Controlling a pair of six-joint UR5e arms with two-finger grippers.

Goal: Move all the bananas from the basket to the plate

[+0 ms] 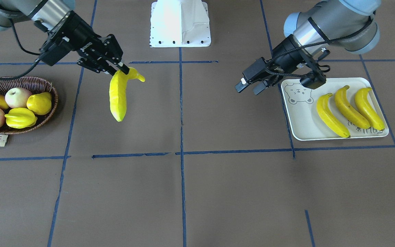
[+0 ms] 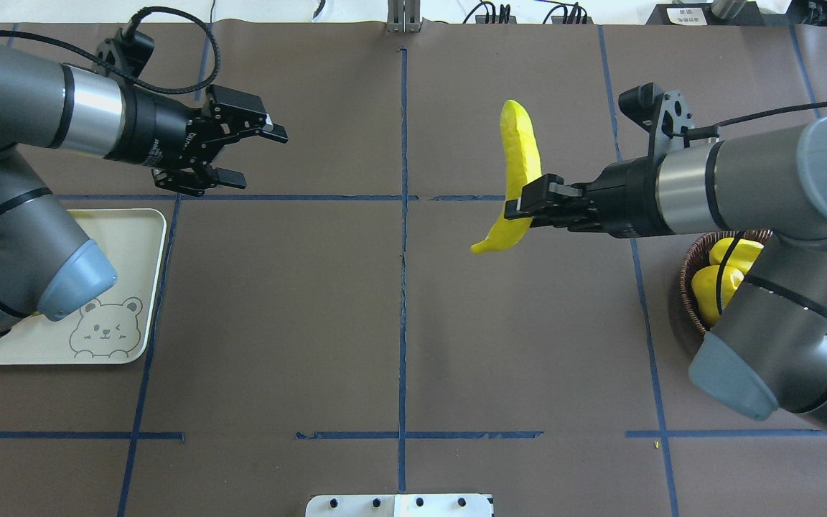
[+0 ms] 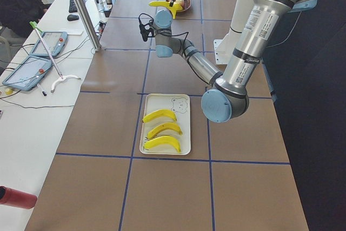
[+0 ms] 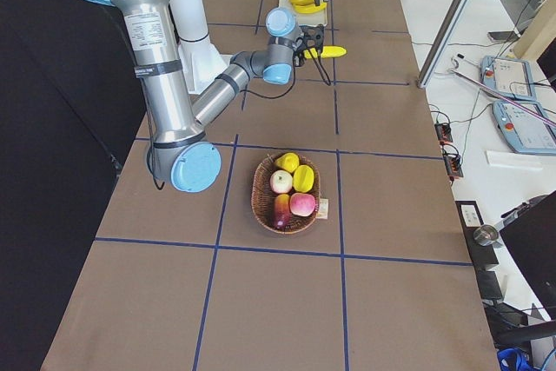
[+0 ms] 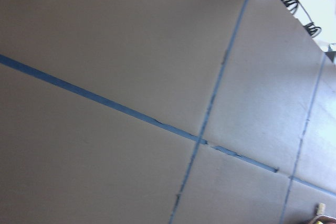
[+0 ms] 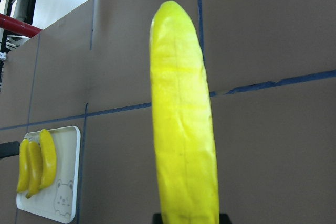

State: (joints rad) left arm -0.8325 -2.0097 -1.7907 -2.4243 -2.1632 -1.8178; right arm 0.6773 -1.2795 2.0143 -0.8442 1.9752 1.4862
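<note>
Currently the right hand (image 2: 521, 206) pinches the banana (image 2: 517, 147) near its stem end, the body cantilevered beyond the grip; judged light, rigid and smooth, it suits a mid-body hold by the spread left hand (image 2: 257, 155).

Bright even light, wrist views perhaps soft
</note>
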